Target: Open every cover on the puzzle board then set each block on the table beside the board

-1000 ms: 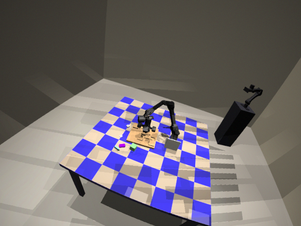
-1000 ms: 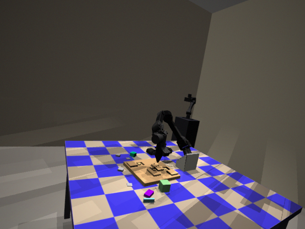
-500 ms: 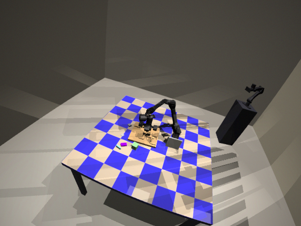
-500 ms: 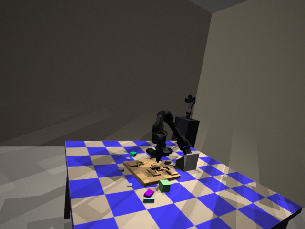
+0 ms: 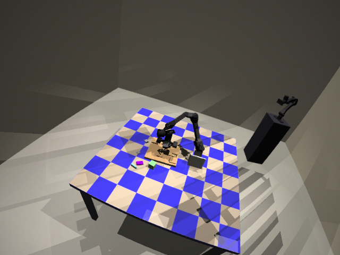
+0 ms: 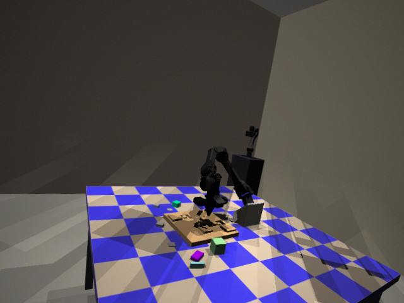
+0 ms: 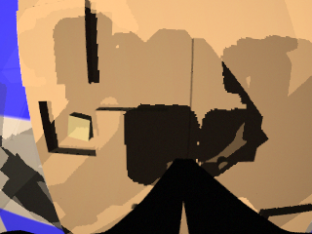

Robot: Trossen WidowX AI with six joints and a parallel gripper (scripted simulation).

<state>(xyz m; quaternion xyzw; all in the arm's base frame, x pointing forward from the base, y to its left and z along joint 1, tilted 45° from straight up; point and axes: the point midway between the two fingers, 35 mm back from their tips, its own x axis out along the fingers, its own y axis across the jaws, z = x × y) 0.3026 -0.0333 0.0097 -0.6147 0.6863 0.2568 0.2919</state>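
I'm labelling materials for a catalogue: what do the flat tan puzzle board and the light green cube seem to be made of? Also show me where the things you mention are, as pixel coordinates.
The flat tan puzzle board [image 5: 159, 157] [image 6: 185, 230] [image 7: 146, 63]: probably matt wood or a wood-coloured composite, judging by its even tan colour; no grain shows.

The light green cube [image 5: 152, 164] [image 6: 218, 246]: perhaps painted wood or plastic, uniformly coloured with crisp edges; which one, I cannot tell.

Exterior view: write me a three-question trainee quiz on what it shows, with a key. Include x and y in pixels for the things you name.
1. True or false: the purple block [image 5: 139, 162] [image 6: 197, 255] rests on the puzzle board [image 5: 153, 156] [image 6: 185, 233] [image 7: 146, 68].
2. Which is nearer the green cube [image 5: 152, 164] [image 6: 218, 246]: A) the purple block, B) the teal block [image 6: 176, 203]?
3. Fill in: the gripper [image 5: 166, 145] [image 6: 208, 213] [image 7: 182, 167] is ____ (open/shut).

Key: 1 false; 2 A; 3 shut.
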